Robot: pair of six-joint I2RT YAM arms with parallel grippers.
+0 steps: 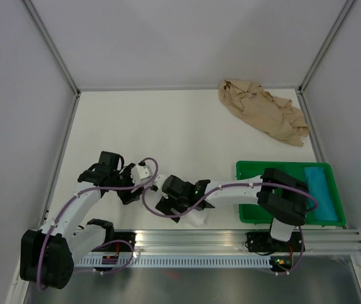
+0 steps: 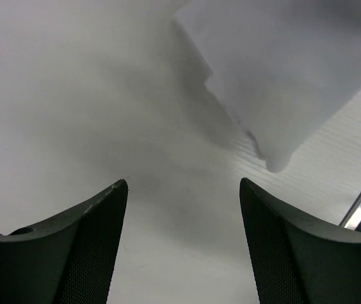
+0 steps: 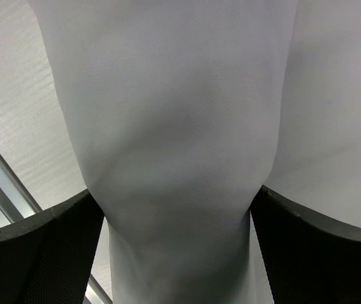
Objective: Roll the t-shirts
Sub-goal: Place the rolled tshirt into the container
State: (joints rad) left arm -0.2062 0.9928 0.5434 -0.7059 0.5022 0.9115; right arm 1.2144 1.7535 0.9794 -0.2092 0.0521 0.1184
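Observation:
The white t-shirt (image 3: 174,126) is a thick rolled bundle between the fingers of my right gripper (image 3: 177,196), which is still wide open and starting to close on it. In the top view only a small white part of it (image 1: 197,220) shows under my right gripper (image 1: 183,212), near the front rail. My left gripper (image 1: 132,192) sits just left of it, open and empty. In the left wrist view my left gripper (image 2: 183,183) hangs over bare table, with the white cloth (image 2: 282,69) ahead at upper right. The tan t-shirt (image 1: 263,111) lies crumpled at the back right corner.
A green tray (image 1: 250,170) stands at the front right with a teal rolled cloth (image 1: 321,190) in it; my right arm passes over it. A metal rail (image 1: 231,239) runs along the front edge. Grey walls enclose the table.

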